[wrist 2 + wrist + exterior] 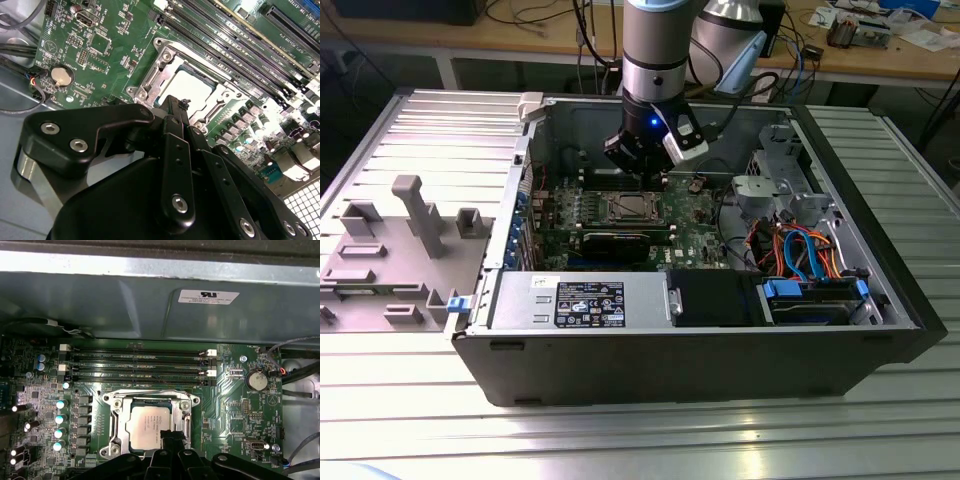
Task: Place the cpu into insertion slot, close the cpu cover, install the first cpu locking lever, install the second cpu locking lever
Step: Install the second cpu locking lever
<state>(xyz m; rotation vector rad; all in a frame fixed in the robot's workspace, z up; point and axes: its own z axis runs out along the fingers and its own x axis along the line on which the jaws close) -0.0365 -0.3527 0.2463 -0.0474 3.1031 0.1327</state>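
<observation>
An open computer case [720, 340] lay on its side on a ribbed metal tabletop [410, 130], with the green motherboard [695, 235] exposed inside. The robot arm [655, 50] reached down into the case from the far side, and its black claw [638, 160] hung just above the far edge of the insertion slot [632, 208], apart from it as far as the exterior view showed. The cpu [149, 427], a flat square chip with a dull silver-grey top, sat in the insertion slot. The cpu cover [116, 415], a thin silver frame with a square window, lay down flat around the chip, so the chip's top showed through the window in both wrist views. In the second wrist view the claw [178, 106] had its fingertips [172, 102] pressed together over the edge of the cover, gripping nothing. Long dark memory slots [140, 367] ran beside the socket on its far side. A round coin battery [256, 380] sat on the board off to one side of the socket.
</observation>
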